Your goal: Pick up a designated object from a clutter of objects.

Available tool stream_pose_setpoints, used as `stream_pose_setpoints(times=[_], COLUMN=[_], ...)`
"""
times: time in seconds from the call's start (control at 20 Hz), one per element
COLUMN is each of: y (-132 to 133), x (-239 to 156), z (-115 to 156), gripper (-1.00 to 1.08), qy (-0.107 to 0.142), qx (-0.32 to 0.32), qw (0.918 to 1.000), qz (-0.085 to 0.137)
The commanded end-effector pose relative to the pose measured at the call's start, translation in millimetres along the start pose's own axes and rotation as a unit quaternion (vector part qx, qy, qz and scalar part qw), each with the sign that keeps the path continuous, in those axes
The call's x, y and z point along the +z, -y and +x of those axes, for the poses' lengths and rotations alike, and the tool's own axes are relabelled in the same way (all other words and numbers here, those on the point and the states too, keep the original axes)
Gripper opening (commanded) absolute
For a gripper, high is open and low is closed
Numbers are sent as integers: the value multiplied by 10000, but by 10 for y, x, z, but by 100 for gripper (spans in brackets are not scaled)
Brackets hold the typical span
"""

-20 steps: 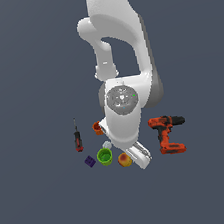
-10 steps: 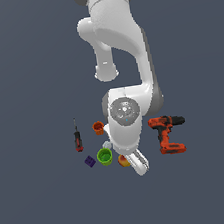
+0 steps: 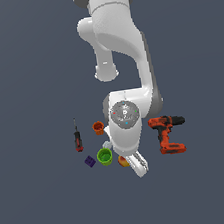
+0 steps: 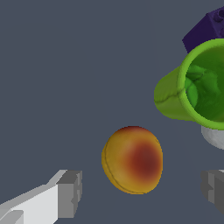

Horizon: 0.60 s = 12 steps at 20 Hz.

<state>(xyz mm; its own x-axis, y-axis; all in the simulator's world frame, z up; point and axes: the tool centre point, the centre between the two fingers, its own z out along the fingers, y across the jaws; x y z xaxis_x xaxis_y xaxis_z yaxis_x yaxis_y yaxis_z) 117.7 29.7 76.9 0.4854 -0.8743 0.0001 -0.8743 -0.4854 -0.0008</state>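
- Claw is seen spread wide, released, its grey fingertips set on either side of the peach without touching it.
- White arm is shown folded down from above, the wrist lowered over the clutter on the dark tabletop.
- Compared with a second ago, the wrist is pictured lower and the peach is more hidden in the exterior view.
- Peach, round and yellow-orange with a red blush, is found just beside the glossy green cup; a purple cube and a whitish ball are seen by the cup.
- Red-black power drill, orange cup and red-handled screwdriver lie apart.
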Motion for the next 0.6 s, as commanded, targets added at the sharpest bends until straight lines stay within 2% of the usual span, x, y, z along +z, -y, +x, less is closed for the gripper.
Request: stream_pose_setpoints(times=[0.0, 0.25, 0.5, 0.55], y=[-8, -14, 0, 0], x=[112, 366, 420, 420], z=[-1, -3, 1, 1], gripper=[100, 100, 100, -100], qy=[2, 1, 1, 1], qx=[6, 18, 18, 18], qw=[10000, 10000, 10000, 10000], qz=[-6, -4, -4, -4])
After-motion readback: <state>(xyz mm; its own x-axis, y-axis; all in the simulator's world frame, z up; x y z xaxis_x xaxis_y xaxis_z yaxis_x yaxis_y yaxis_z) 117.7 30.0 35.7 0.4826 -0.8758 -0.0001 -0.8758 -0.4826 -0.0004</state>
